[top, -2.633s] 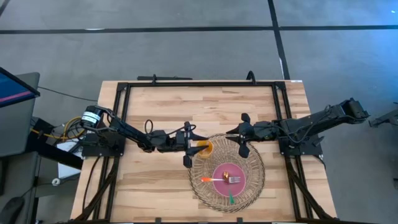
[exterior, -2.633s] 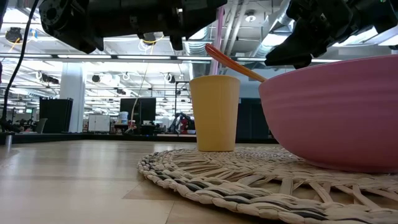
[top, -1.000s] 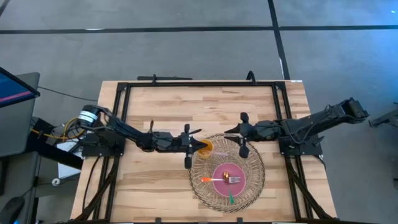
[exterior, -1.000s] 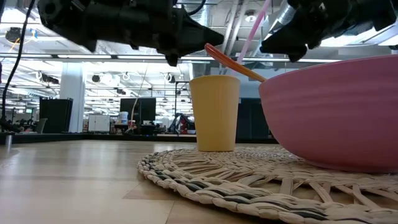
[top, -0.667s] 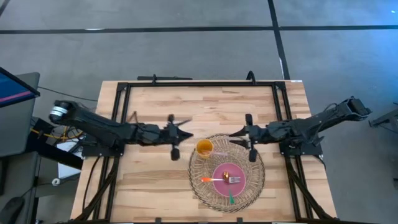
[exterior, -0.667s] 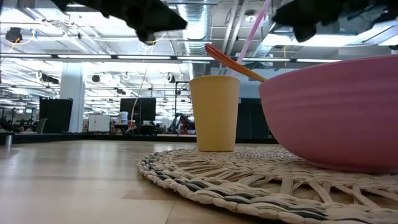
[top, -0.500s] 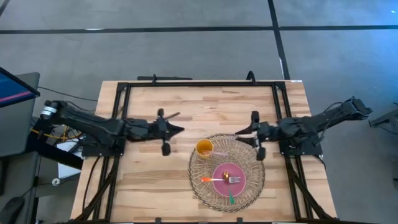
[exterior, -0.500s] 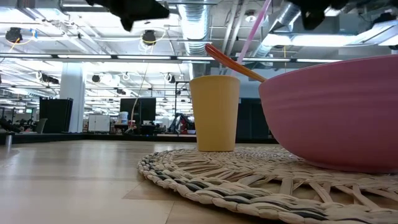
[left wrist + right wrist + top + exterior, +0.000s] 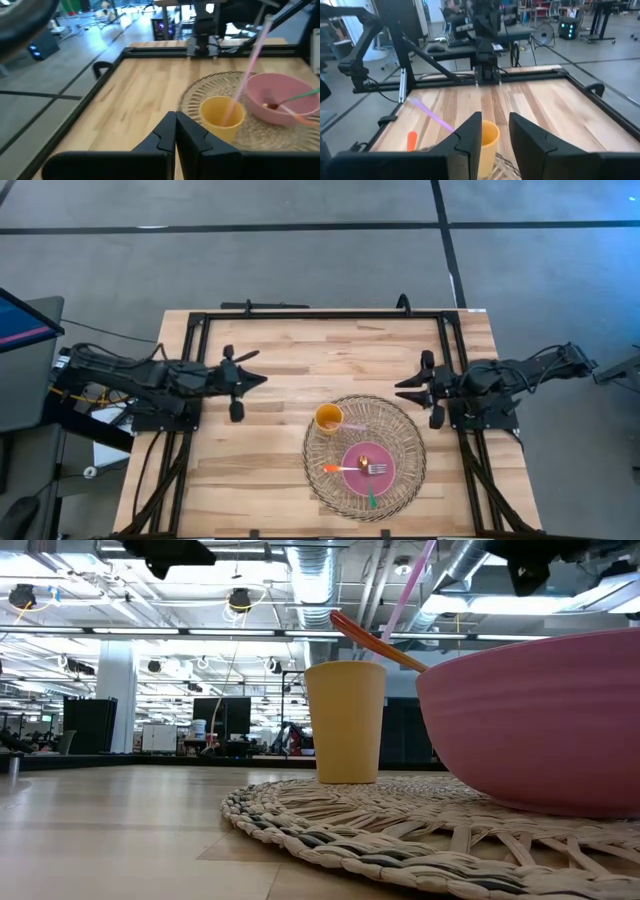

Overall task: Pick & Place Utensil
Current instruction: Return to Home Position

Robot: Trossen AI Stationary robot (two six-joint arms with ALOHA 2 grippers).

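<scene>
The straw (image 9: 407, 585) stands in the cup (image 9: 345, 720), so I judge homing is in hand: left gripper (image 9: 258, 379) together, right gripper (image 9: 402, 390) apart, both should fold back to rest.

Bright, even light from overhead. High view: table (image 9: 300, 350) evenly lit, shadows faint and soft. Low view: ceiling strip lamps (image 9: 200, 632) glare white; dark gaps shadowed in mat (image 9: 400, 830) weave. Left wrist view: pale sheen on table planks.

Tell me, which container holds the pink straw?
The yellow cup, on the woven mat beside the pink bowl, which holds a white and orange fork.
</scene>
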